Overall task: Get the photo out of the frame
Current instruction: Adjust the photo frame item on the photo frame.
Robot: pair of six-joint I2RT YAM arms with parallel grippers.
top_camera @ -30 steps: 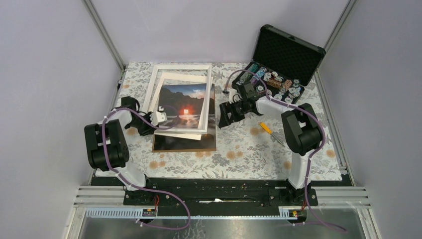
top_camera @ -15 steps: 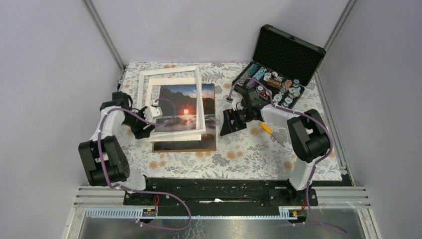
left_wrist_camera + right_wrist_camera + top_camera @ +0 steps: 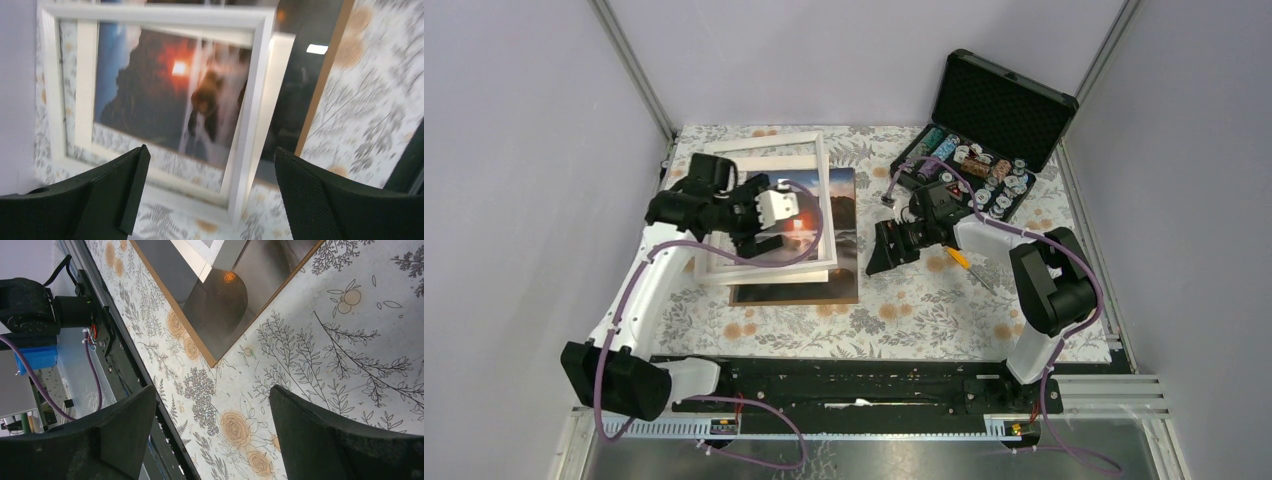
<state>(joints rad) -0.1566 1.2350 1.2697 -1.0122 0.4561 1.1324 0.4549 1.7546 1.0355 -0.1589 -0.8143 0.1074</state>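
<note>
Left fingers [image 3: 117, 192] are hovering spread and empty above the frame [image 3: 252, 100], which is lying loose over the photo [image 3: 145, 90], seemingly ready for lifting away; right fingers [image 3: 125, 435] are hovering spread, right of the frame.

The tabletop [image 3: 904, 310] is covered by a pale cloth [image 3: 944, 330] printed with grey foliage and orange flowers. It is enclosed on three sides by plain lavender-grey walls [image 3: 824, 60], joined at the back corners by aluminium posts [image 3: 635, 70]. Even, diffuse light is cast throughout.
</note>
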